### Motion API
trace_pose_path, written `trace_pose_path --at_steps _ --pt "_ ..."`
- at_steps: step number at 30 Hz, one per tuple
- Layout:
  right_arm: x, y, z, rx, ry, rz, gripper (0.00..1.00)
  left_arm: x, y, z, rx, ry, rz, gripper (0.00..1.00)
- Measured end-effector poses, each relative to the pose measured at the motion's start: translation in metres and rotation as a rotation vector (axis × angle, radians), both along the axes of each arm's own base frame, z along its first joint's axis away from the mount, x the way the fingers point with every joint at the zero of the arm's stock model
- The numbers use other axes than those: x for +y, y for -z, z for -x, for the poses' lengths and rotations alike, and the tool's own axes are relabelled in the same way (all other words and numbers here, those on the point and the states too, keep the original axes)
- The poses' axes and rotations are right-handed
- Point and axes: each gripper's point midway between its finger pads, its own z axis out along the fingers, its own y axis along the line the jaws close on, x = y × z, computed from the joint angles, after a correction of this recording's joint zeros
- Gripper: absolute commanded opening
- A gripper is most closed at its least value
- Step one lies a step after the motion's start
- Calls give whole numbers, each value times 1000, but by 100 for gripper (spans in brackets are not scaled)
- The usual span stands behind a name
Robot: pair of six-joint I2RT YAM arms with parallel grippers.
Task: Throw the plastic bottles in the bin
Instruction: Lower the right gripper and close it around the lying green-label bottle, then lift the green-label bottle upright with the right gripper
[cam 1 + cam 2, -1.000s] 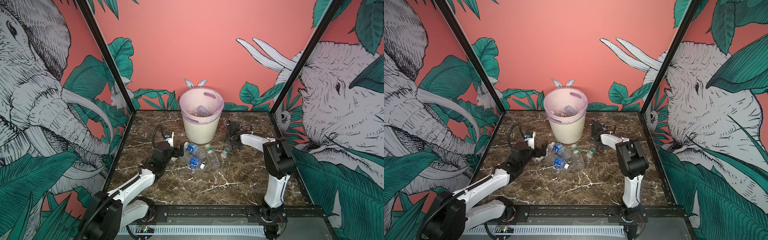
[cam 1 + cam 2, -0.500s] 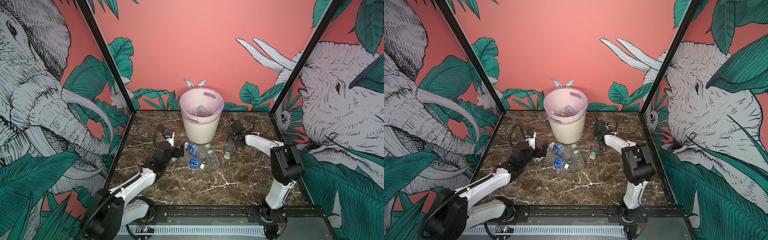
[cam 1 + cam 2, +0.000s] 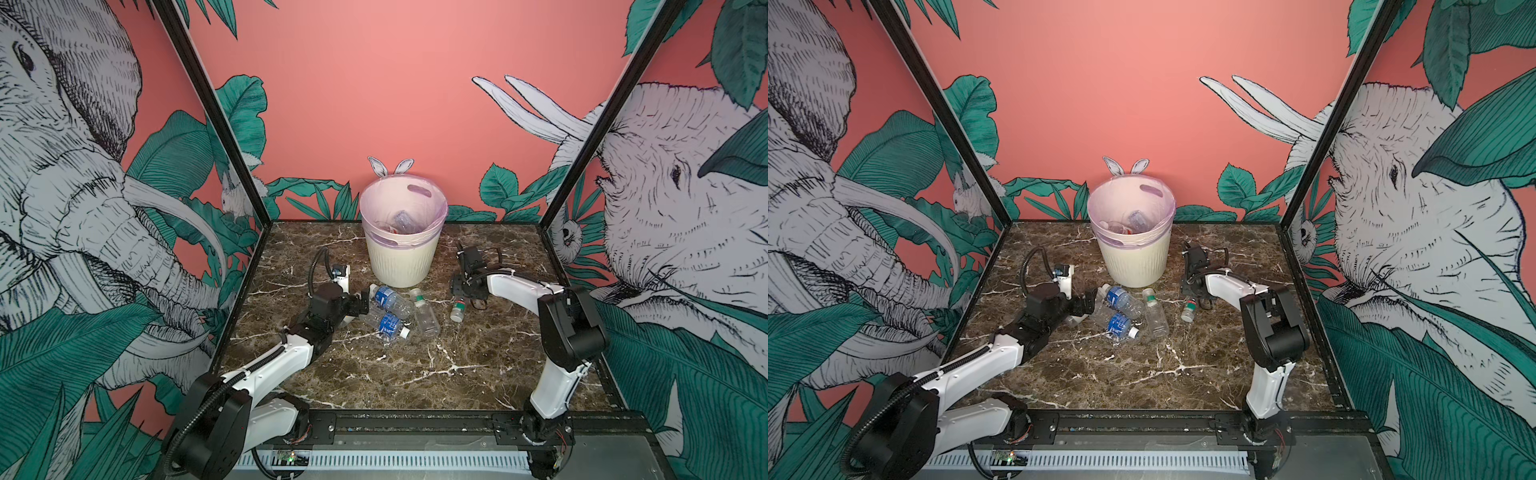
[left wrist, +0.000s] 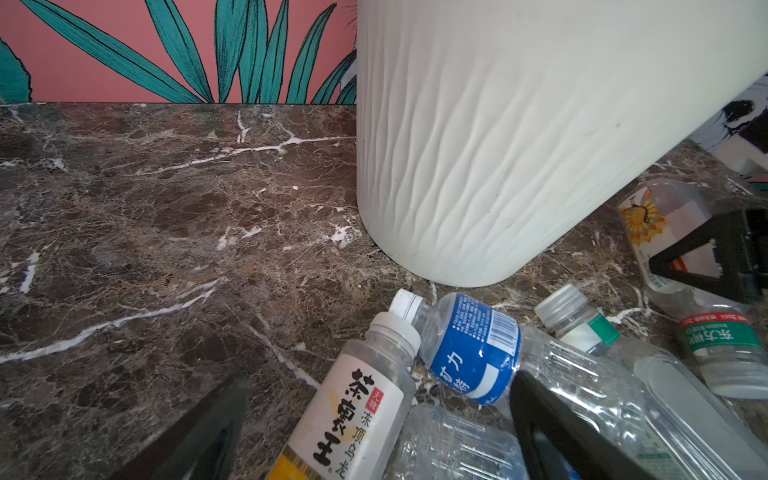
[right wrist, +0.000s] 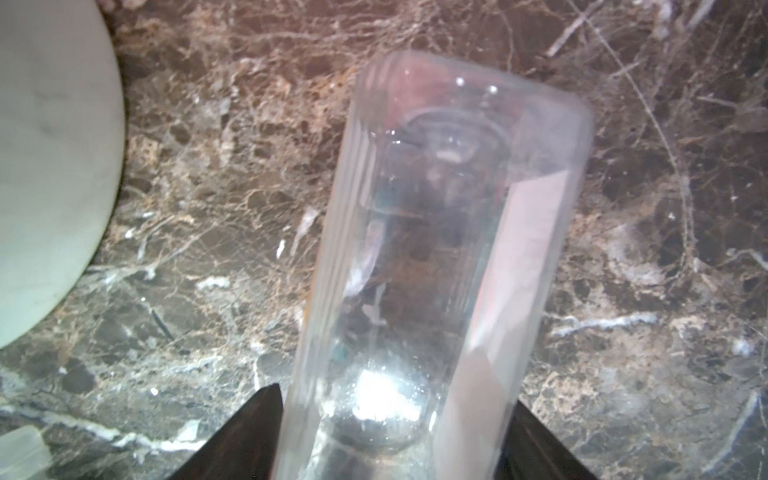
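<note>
The left gripper [image 4: 378, 378] gapes over bottles [image 4: 469, 345] beside the bin [image 4: 498, 124]; the right gripper [image 5: 395, 395] straddles a clear bottle [image 5: 449, 208], grip unclear.

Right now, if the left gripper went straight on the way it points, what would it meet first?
The clear plastic bottle with the white-and-yellow label, lying partly between the left gripper's open jaws; behind it the blue-labelled clear bottle, then probably the cream ribbed bin.
</note>
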Motion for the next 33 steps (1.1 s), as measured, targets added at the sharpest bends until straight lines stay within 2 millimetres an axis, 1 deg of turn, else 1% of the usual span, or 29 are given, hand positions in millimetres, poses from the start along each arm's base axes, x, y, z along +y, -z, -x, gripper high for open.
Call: trace_pose_path --at_steps 5,12,21,25,29,33 --pt "6 0 4 0 -27 23 79 0 0 0 0 0 0 98" --pt "2 0 4 -2 -30 56 78 0 0 0 0 0 0 98" --pt "-1 -3 2 -14 -34 79 70 0 0 0 0 1 0 98" --pt "0 -3 2 -16 -39 83 63 0 0 0 0 1 0 98" --pt "1 -3 1 -19 -43 81 54 0 0 0 0 1 0 98" --pt "2 -3 0 -37 -47 74 40 0 0 0 0 1 0 98"
